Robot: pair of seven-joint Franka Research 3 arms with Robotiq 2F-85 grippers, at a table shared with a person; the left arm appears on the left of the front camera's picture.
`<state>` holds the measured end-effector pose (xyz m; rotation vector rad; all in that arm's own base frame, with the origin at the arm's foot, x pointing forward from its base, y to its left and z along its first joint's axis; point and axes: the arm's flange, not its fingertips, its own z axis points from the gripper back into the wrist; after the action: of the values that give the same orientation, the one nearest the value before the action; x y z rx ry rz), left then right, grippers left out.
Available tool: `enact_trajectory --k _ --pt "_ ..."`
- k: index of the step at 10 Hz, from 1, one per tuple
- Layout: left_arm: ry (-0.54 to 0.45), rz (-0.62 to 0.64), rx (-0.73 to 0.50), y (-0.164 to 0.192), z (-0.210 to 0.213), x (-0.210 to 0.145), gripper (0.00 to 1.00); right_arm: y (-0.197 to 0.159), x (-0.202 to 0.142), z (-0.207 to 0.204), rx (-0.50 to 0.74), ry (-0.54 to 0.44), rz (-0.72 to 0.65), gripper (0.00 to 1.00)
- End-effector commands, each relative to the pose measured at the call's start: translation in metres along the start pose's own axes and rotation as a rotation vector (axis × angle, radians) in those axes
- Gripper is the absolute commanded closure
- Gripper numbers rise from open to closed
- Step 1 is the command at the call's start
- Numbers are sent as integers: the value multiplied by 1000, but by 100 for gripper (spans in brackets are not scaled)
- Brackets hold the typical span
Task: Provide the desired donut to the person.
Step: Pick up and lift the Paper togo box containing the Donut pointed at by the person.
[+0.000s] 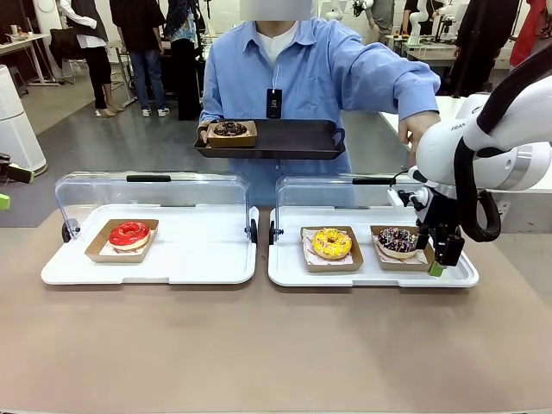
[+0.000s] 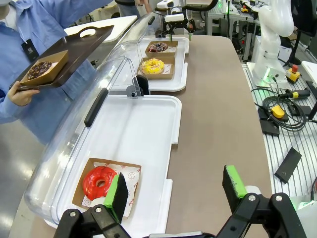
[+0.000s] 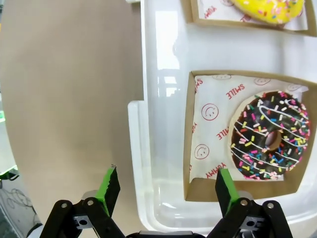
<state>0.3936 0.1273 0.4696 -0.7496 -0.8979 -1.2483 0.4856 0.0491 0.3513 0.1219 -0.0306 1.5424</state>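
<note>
Table [image 1: 259, 345]: matte tan top, smooth, bare at the near edge
Left claw [image 2: 174, 187]: fingers spread wide apart, nothing between them; black fingers with green pads; it hangs raised past the outer end of the left white tray [image 1: 198, 267], touching nothing
Right claw [image 1: 437, 259]: fingers spread just as wide, holding nothing; from the wrist one finger hangs over the right white tray's [image 1: 289, 272] rim by the table, the other over the corner of the sprinkled donut's box; cannot tell if it touches
Trays: two glossy white plastic rectangles with rounded corners, side by side, each with a clear domed lid [image 1: 151, 185] hinged back on the far side
Red donut [image 1: 129, 233]: shiny glaze, ring shape, alone in a shallow brown card box on the left tray
Yellow donut [image 1: 332, 243]: yellow icing with sprinkles, boxed, right tray, inner place
Sprinkled chocolate donut [image 1: 398, 241]: dark icing, white drizzle, coloured sprinkles, on printed white paper [image 3: 213, 124] in its box, just beside the right claw
Person [image 1: 293, 69]: stands at the far side, one hand [image 1: 203, 134] under a flat black tray [image 1: 293, 138], the other arm stretched towards the right arm
Dark donut [image 1: 229, 128]: boxed, on the black tray
Desired donut: cannot tell which
</note>
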Motion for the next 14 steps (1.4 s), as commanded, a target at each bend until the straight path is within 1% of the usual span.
enact_trajectory --k 1,6,14 --pt "-4 -3 0 -1 2 0 0 -11 -7 -6 -1 -38 2 0" --pt "-4 -3 0 -1 2 0 0 -24 -16 -16 6 -40 -24 0" --pt "-4 -3 0 -1 2 0 0 -38 -16 -22 12 -41 -33 0"
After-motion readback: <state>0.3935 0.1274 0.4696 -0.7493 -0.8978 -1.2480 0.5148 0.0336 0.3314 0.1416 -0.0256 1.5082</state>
